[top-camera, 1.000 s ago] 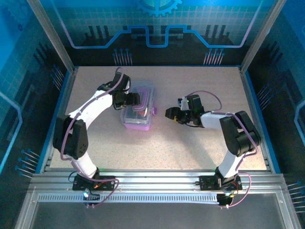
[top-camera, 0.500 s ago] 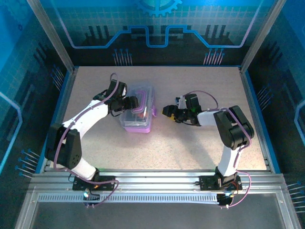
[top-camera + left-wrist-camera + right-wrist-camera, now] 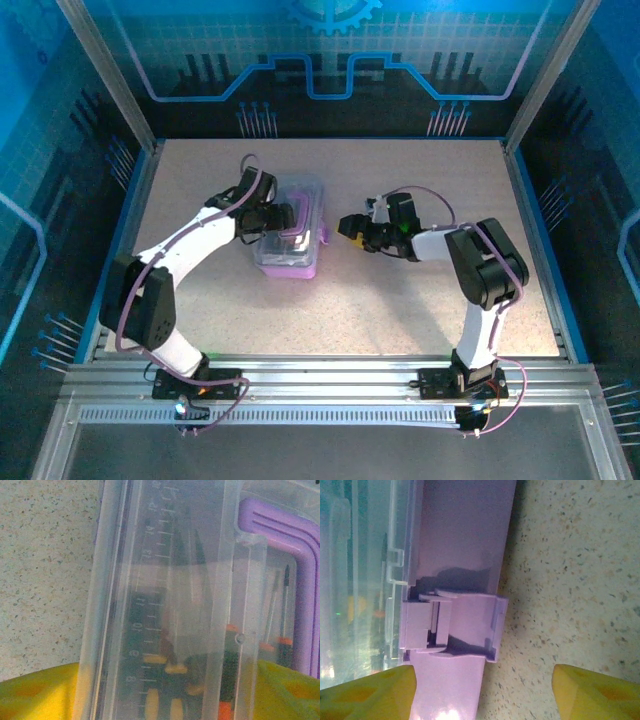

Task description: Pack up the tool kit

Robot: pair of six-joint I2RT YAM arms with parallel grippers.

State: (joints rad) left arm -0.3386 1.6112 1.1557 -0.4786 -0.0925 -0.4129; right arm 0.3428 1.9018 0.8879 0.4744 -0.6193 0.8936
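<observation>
The tool kit's purple case (image 3: 290, 262) lies mid-table with its clear lid (image 3: 175, 555) down. Through the lid I see several screwdrivers (image 3: 284, 647) with black, orange and yellow handles. The purple handle (image 3: 300, 580) runs along the right of the left wrist view. My left gripper (image 3: 274, 219) hangs over the case's left half, open, and its yellow fingertips (image 3: 35, 692) stand either side of the lid's raised ridge. My right gripper (image 3: 345, 228) is open at the case's right side. The purple latch (image 3: 455, 625) lies just ahead of its fingertips (image 3: 595, 692).
Speckled tabletop (image 3: 400, 300) spreads around the case, with free room at the front and far right. Blue-lit walls and a metal frame (image 3: 120, 100) enclose the table on three sides. Both arm bases sit at the near edge.
My right gripper has moved left up to the case's latch side and its jaws have spread wider. My left gripper has shifted slightly down over the lid.
</observation>
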